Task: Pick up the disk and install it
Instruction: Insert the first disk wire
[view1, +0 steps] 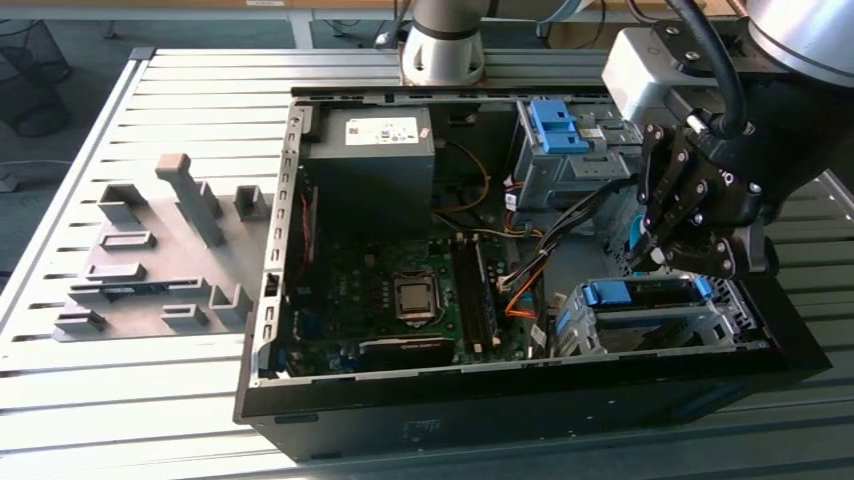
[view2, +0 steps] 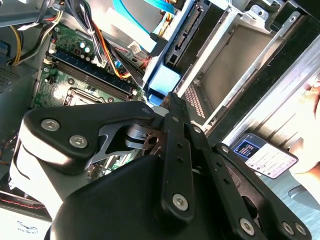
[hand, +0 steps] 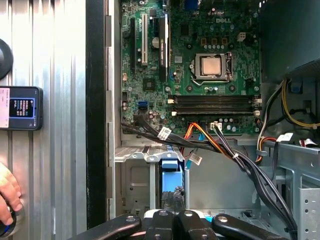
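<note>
In the exterior view, the gripper (view1: 681, 262) hangs inside the open computer case (view1: 287, 250), just above the disk (view1: 647, 293), which sits in the drive cage (view1: 587, 335) at the case's front corner. In the second wrist view, the gripper's black linkages (view2: 175, 150) stand over the motherboard (view2: 75, 75); its jaws are shut. In the first wrist view, a phone (hand: 20, 108) and a person's hand (hand: 9, 197) lie on the worktop (hand: 60, 100) outside the case wall.
</note>
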